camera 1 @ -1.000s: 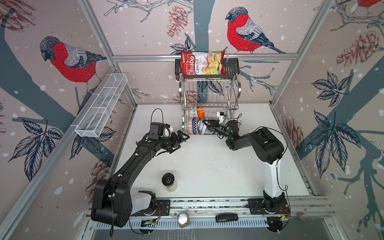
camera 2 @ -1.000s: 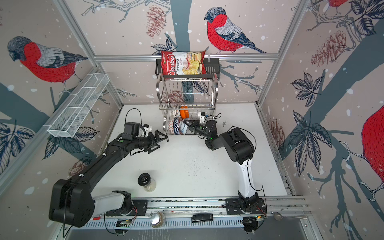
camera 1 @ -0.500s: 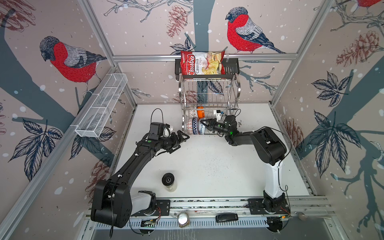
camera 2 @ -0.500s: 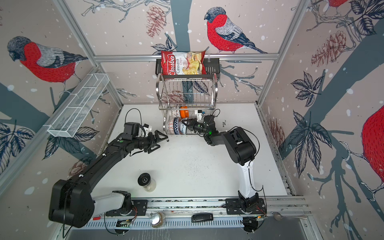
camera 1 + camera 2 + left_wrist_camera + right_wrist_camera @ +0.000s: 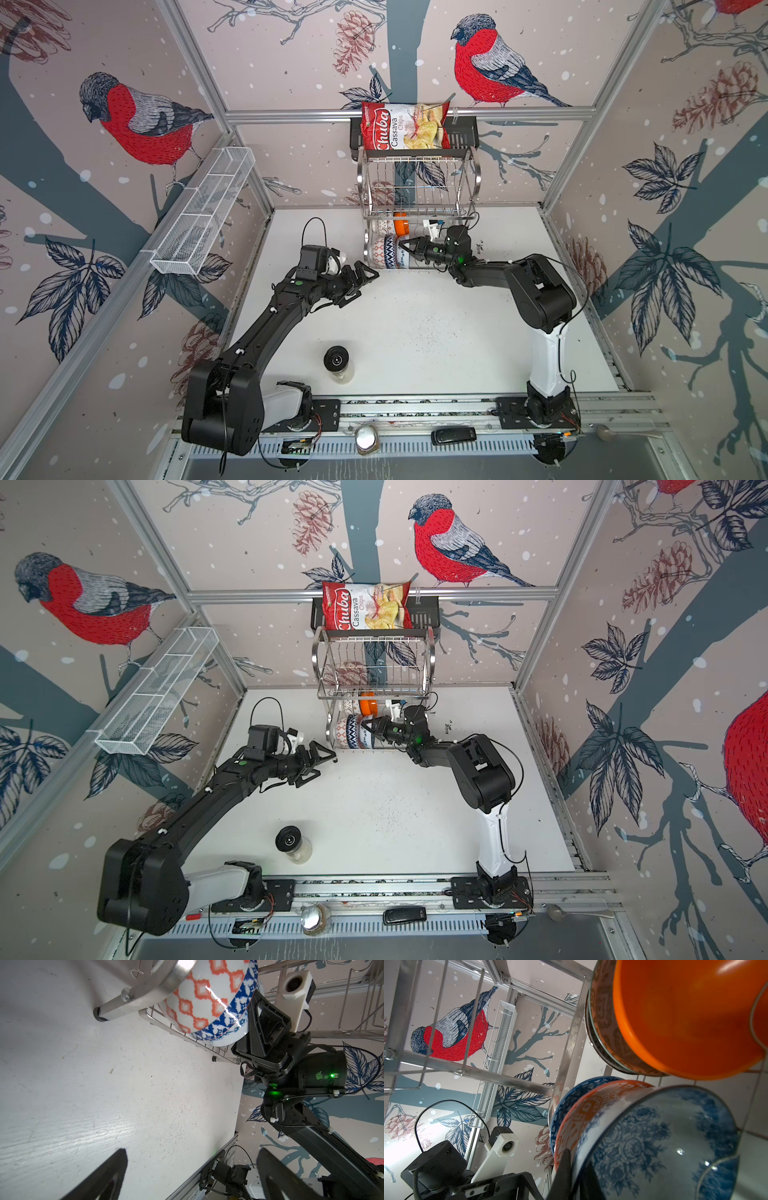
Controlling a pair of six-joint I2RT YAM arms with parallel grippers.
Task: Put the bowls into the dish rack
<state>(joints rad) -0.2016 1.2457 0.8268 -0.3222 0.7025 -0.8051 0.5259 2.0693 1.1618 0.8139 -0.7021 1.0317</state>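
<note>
Stainless-steel wire makes up the dish rack [image 5: 419, 216], which stands at the far side of the white desk [image 5: 415, 332] in both top views. On its lower tier the bowls stand on edge, packed close together. In the front row are the red-orange patterned bowl [image 5: 377, 251], then the blue triangle-patterned bowl [image 5: 390, 251] touching it, then the blue-white floral bowl [image 5: 402, 254]. Behind them sits the plain orange bowl [image 5: 401, 226], and the right wrist view shows a darker patterned bowl [image 5: 604, 1022] pressed against its back. The right hand [image 5: 409, 248] reaches into the lower tier from the rack's right side. Its jaws are pinched tight on the rim of the blue-white floral bowl, with one finger [image 5: 563, 1167] outside the wall and the other inside. The left hand [image 5: 365, 284] hangs above the desk just in front of the rack's left leg [image 5: 101, 1016], its jaws spread wide with nothing between them. A black-lidded jar [image 5: 337, 361] stands alone near the front of the desk, well apart from both hands. A bag of cassava chips [image 5: 405, 126] rests in the black basket [image 5: 461, 137] above the rack.
</note>
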